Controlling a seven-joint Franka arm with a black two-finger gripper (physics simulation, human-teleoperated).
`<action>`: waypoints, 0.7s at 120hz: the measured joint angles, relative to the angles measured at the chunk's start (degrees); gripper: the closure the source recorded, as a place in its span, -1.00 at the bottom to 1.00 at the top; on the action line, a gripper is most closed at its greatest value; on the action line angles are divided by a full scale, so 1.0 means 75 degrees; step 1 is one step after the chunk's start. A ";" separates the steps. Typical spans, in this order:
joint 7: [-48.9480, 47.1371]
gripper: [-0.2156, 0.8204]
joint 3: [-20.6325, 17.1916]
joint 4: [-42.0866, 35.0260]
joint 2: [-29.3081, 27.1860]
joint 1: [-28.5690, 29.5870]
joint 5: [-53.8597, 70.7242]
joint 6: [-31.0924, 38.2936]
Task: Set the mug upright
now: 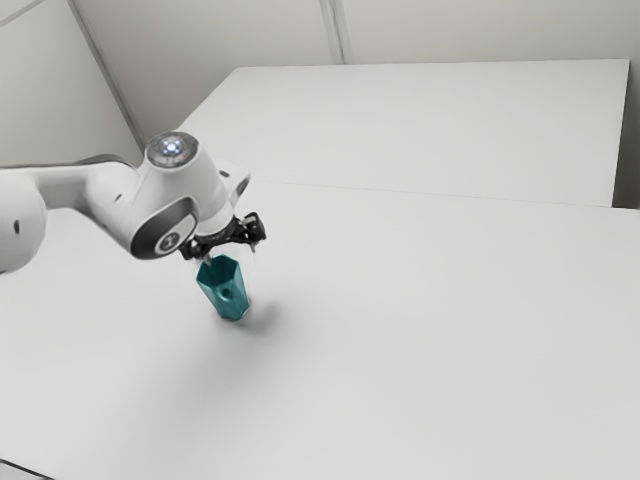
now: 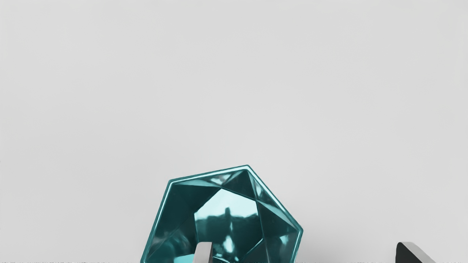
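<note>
The gripper (image 1: 231,254) hangs right above the teal faceted mug (image 1: 228,298) in the exterior view, with its hand tipped down toward the table. The mug's opening faces up toward the hand and its base is at the table; it looks upright, with a slight lean that may be only the viewing angle. In the wrist view, the fingers of the gripper (image 2: 308,252) stand wide apart. One finger overlaps the opening of the mug (image 2: 228,208), the other is outside its rim, and one mug wall lies between them, not pinched.
The white table (image 1: 430,340) spreads around the mug. Farther back, beyond a thin seam, is another white surface (image 1: 430,125). A dark-edged object (image 1: 22,473) shows at the exterior view's lower left corner.
</note>
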 joint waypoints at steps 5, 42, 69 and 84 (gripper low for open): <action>-0.0028 -0.49 -0.0010 0.0006 -0.0091 -0.0079 -0.0002 -0.0073; 0.0654 -0.56 -0.0181 0.1652 -0.0309 -0.0385 -0.0934 -0.1685; 0.2064 -0.58 -0.0439 0.3417 -0.0045 -0.0387 -0.1654 -0.3514; 0.2741 -0.58 -0.0508 0.4250 0.0088 -0.0387 -0.1788 -0.4426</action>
